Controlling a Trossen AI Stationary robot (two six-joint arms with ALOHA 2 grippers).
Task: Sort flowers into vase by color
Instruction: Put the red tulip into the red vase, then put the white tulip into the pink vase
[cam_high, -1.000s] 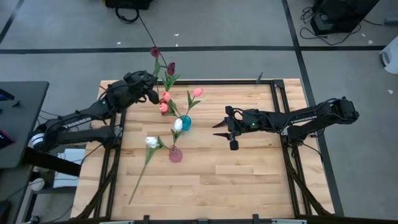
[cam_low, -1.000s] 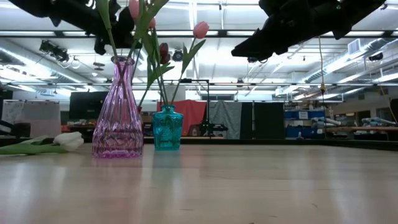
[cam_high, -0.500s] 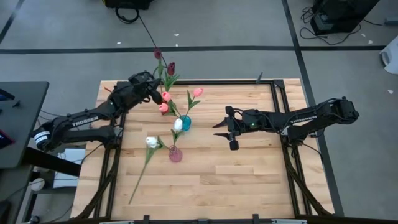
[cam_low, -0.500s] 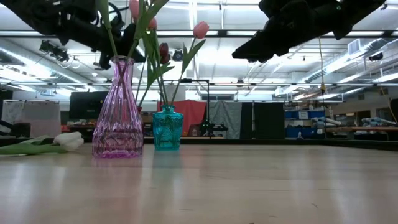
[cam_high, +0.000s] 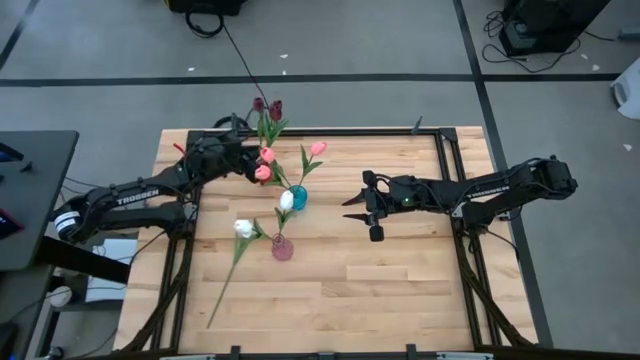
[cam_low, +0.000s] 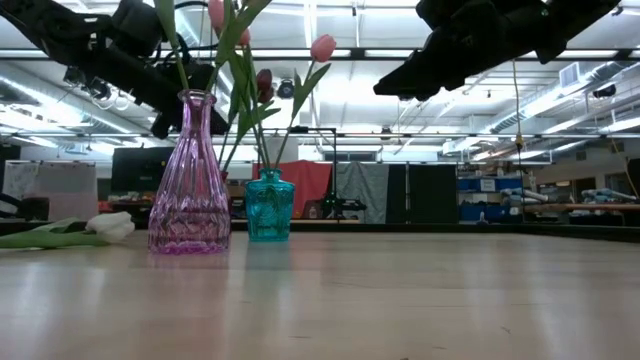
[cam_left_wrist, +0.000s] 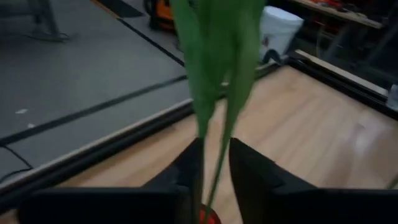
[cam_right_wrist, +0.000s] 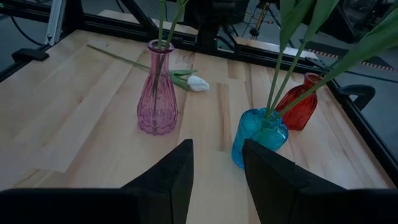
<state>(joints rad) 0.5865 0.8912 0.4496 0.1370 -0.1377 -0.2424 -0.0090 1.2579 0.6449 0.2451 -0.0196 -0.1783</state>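
Observation:
My left gripper (cam_high: 244, 158) (cam_left_wrist: 216, 155) hovers over the table's far-left part, opening around a maroon tulip's stem. A second maroon tulip (cam_high: 275, 108) stands beside it. Below the fingers is the red vase (cam_right_wrist: 305, 102), its mouth (cam_left_wrist: 209, 216) just in view. The blue vase (cam_high: 297, 197) (cam_right_wrist: 261, 134) holds pink tulips (cam_high: 317, 148). The pink vase (cam_high: 283, 247) (cam_right_wrist: 157, 93) holds a white tulip (cam_high: 287, 200). Another white tulip (cam_high: 243, 228) (cam_right_wrist: 198, 83) lies flat on the wood. My right gripper (cam_high: 352, 205) (cam_right_wrist: 217, 168) hangs open, right of the blue vase. My left gripper has the maroon tulip's thin green stem (cam_left_wrist: 221, 163) between its two fingers (cam_left_wrist: 193, 168), below the leaves. The fingers point nearly level, tipped slightly down, from the table's left. The stem runs on down into the red vase's mouth; the tulip stands nearly upright above the fingers.
A black metal frame (cam_high: 440, 150) edges the wooden table (cam_high: 400, 290). The table's near and right parts hold nothing but bare wood. The white tulip's long stem (cam_high: 222, 295) reaches toward the near-left corner.
My left gripper has sunk a little over the red vase, and its arm has dropped lower. The maroon tulip it held has come down with it; its head now stands next to the other maroon head instead of well beyond the far edge.

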